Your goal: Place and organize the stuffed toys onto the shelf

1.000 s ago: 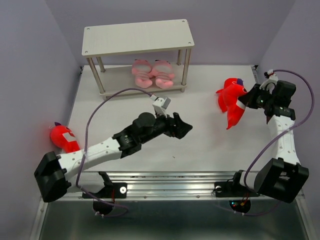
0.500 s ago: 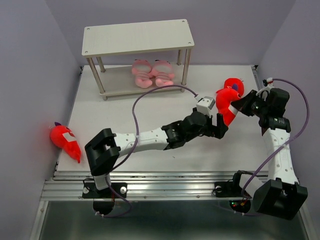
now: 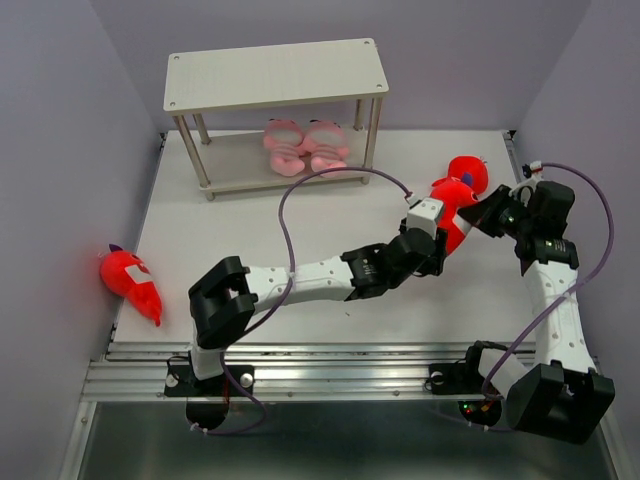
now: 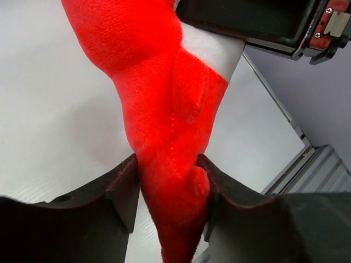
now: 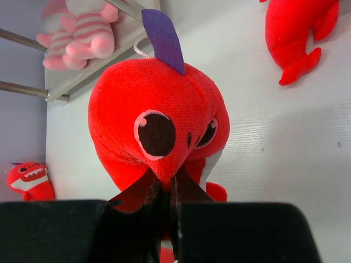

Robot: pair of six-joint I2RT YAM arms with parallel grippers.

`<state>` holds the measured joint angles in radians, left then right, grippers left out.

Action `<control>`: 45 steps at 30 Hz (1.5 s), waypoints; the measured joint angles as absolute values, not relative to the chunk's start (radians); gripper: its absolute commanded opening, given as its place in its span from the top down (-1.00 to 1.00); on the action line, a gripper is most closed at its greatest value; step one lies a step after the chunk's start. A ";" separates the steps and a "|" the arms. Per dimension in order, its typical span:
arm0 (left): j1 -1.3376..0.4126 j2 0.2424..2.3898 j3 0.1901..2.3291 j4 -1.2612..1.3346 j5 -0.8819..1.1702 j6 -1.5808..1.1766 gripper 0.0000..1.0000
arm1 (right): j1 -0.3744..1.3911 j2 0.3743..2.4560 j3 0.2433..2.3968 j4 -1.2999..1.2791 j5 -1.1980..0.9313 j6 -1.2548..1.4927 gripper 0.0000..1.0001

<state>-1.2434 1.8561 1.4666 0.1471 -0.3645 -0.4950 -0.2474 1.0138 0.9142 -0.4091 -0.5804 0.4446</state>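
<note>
A red shark (image 3: 455, 225) with a purple fin hangs over the right of the table between both grippers. My right gripper (image 5: 166, 183) is shut on its snout (image 5: 164, 164). My left gripper (image 4: 170, 186) is shut on its tail, a pad pressing each side. A second red shark (image 3: 130, 283) lies at the table's left edge. A third (image 5: 299, 38) lies just behind the held one. Two pink striped toys (image 3: 305, 146) sit side by side on the lower board of the shelf (image 3: 275, 75). Its top board is bare.
My left arm (image 3: 300, 282) stretches across the front of the table to the right. A purple cable (image 3: 330, 178) loops over the middle. Purple walls close in on the left, right and back. A metal rail (image 3: 330, 365) runs along the near edge.
My left arm swung from the table's middle to the right, and its jaws closed from wide open onto the shark's tail. The right gripper kept its hold and shifted the shark a little.
</note>
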 measured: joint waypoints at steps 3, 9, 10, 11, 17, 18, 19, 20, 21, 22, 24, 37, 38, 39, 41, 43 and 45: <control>-1.244 1.856 1.467 0.145 -0.377 -0.481 0.63 | -0.247 1.014 0.904 -0.402 -0.588 0.449 0.85; -1.248 1.856 1.467 0.139 -0.387 -0.452 1.00 | -0.247 1.010 0.884 -0.391 -0.611 0.452 0.65; -1.248 1.856 1.465 0.141 -0.384 -0.444 1.00 | -0.247 1.008 0.883 -0.389 -0.613 0.451 0.57; -1.248 1.856 1.463 0.144 -0.379 -0.435 1.00 | -0.247 1.008 0.882 -0.388 -0.616 0.449 0.47; -1.238 1.820 1.379 0.186 -0.332 -0.404 1.00 | -0.247 1.007 0.885 -0.397 -0.672 0.329 -0.99; -1.232 1.805 1.355 0.186 -0.319 -0.403 1.00 | -0.247 1.007 0.887 -0.398 -0.678 0.311 -1.00; -1.226 1.790 1.333 0.189 -0.313 -0.403 1.00 | -0.247 1.007 0.898 -0.418 -0.696 0.258 -1.00; -1.217 1.770 1.310 0.188 -0.301 -0.403 1.00 | -0.247 1.007 0.911 -0.429 -0.709 0.223 -1.00; -1.208 1.748 1.284 0.187 -0.292 -0.403 1.00 | -0.247 1.007 0.925 -0.441 -0.722 0.187 -1.00; -1.203 1.729 1.264 0.189 -0.284 -0.404 1.00 | -0.247 1.007 0.945 -0.453 -0.741 0.145 -1.00; -1.185 1.661 1.207 0.188 -0.269 -0.404 1.00 | -0.247 1.006 0.973 -0.468 -0.764 0.086 -1.00; -1.006 1.199 1.043 0.190 -0.189 -0.405 1.00 | -0.247 1.008 0.875 -0.457 -0.968 -0.149 -1.00; -0.965 1.167 1.044 0.194 -0.178 -0.406 1.00 | -0.247 1.023 0.839 -0.455 -0.984 -0.160 -1.00; -0.930 1.148 1.047 0.196 -0.171 -0.407 1.00 | -0.247 1.034 0.812 -0.455 -0.995 -0.172 -1.00; -0.878 1.130 1.061 0.197 -0.157 -0.409 1.00 | -0.247 1.047 0.779 -0.457 -1.008 -0.191 -1.00; -0.817 1.136 1.095 0.199 -0.134 -0.410 1.00 | -0.247 1.058 0.756 -0.456 -1.019 -0.216 -1.00; -0.766 1.164 1.151 0.197 -0.116 -0.414 1.00 | -0.247 1.062 0.753 -0.455 -1.025 -0.227 -1.00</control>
<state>-0.7662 1.1645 1.1515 0.1970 -0.1162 -0.4145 -0.2474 1.0622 0.7532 -0.4549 -1.0252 -0.2268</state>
